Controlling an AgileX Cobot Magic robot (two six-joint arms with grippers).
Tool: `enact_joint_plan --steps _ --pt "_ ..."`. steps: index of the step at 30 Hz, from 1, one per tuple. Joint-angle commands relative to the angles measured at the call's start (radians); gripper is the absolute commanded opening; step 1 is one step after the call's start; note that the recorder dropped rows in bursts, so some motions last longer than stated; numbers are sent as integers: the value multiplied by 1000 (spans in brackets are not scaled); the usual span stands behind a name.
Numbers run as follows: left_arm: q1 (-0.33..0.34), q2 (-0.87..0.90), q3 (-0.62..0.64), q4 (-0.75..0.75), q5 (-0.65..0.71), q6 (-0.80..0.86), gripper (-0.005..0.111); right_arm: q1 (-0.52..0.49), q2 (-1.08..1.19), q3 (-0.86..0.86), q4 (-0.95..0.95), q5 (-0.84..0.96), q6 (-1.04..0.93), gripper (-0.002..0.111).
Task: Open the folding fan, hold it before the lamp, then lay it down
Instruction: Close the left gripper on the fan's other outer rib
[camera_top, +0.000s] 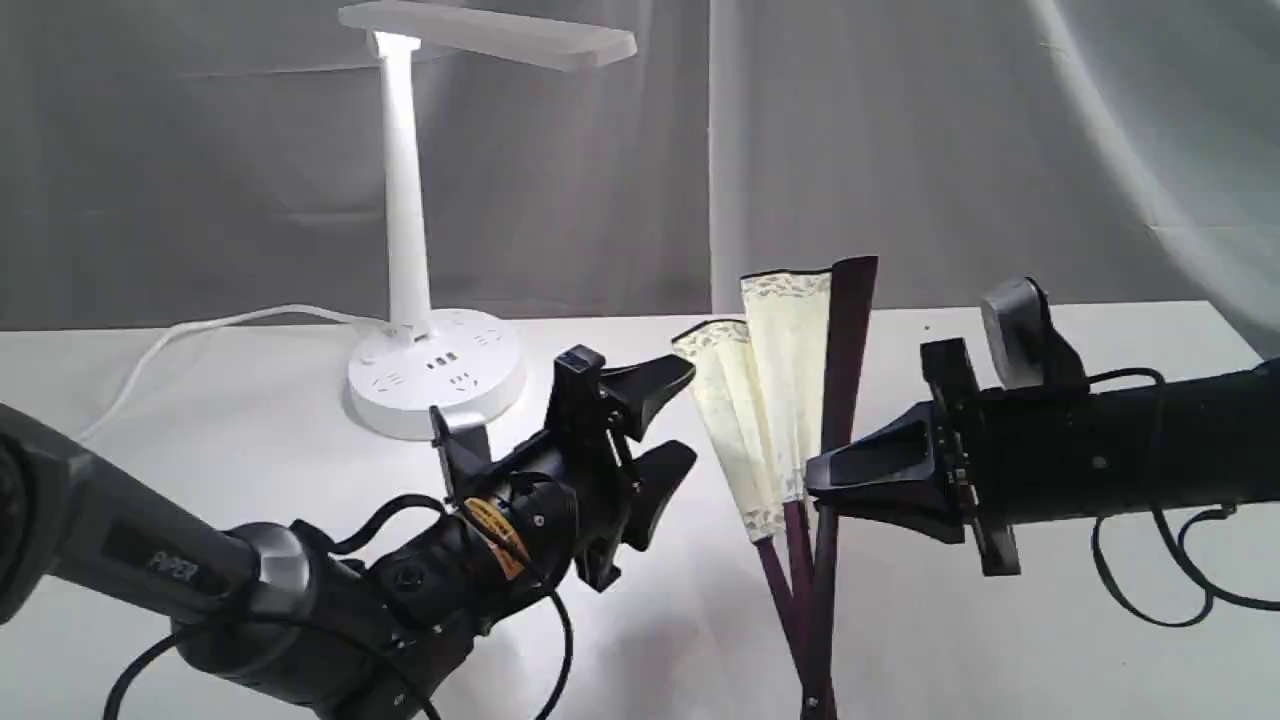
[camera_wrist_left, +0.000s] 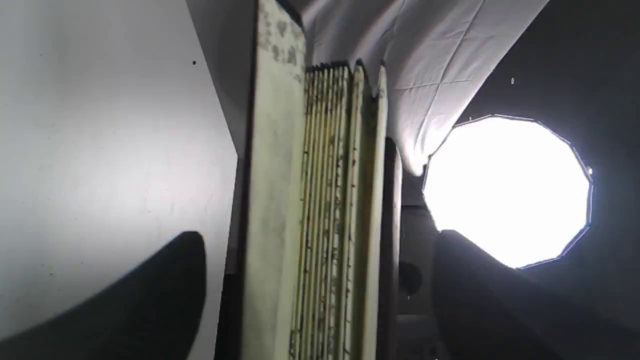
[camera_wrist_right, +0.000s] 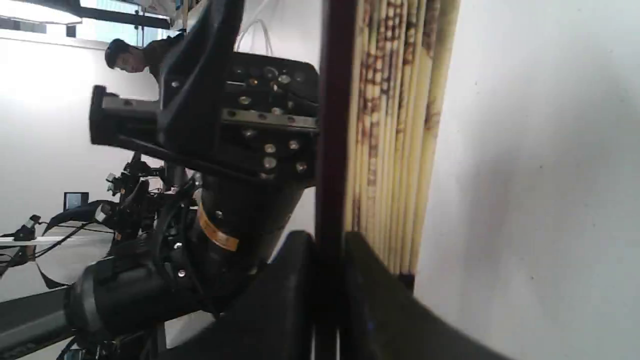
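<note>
**Folding fan barely cracked open, one tool clamped, one partly open**

Folding fan (camera_top: 790, 400) stands upright over the bench (camera_top: 200, 420), right of centre in the exterior view, pivot end down at the bottom edge of that view. Whether the pivot rests on the bench, I can't tell. The lamp (camera_top: 405, 230) is lit, back on the left and well apart from the fan, so the showing-off part looks a way off yet.

Right tool (camera_top: 815, 480) has its jaws pinched tight on the dark outer guard (camera_top: 848, 340), about halfway up the stick. That looks like the anchor: pin one guard and the rest of the leaf is free to swing away from it. And it does a little, with the loose pleats (camera_top: 730, 420) leaning left off the main stack in a narrow V.

Left tool (camera_top: 688, 412) has its jaws partly open and grips nothing. It sits just beside those leaning pleats, mouth towards them. The left wrist view shows the fan (camera_wrist_left: 320, 200) edge-on, lined up between the two dark fingers (camera_wrist_left: 150, 290). Contact at the upper tip? Too close to call.

My read is that this is the opening step, early on. The left tool wants a bite on the far side of the leaf so it can draw that side out. Paper edges are flimsy, so a grab on paper alone risks creasing.
</note>
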Motion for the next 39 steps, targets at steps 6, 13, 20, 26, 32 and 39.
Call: enact_joint_plan --steps 6,13,20,26,32,39 --pt "-6 55 -86 9 -30 -31 64 -5 -13 2 25 17 -13 0" --pt "-6 93 -154 51 -25 -31 64 -3 -13 2 33 17 -13 0" --pt "-6 98 -178 55 4 -31 63 -3 -13 2 33 17 -13 0" --pt "-6 100 -182 55 22 -26 35 -3 -7 2 32 17 -11 0" --pt "-6 108 -186 55 22 -23 8 -1 -7 2 29 17 -11 0" --pt "-6 118 -187 55 18 -20 20 32 -7 2 29 17 -11 0"
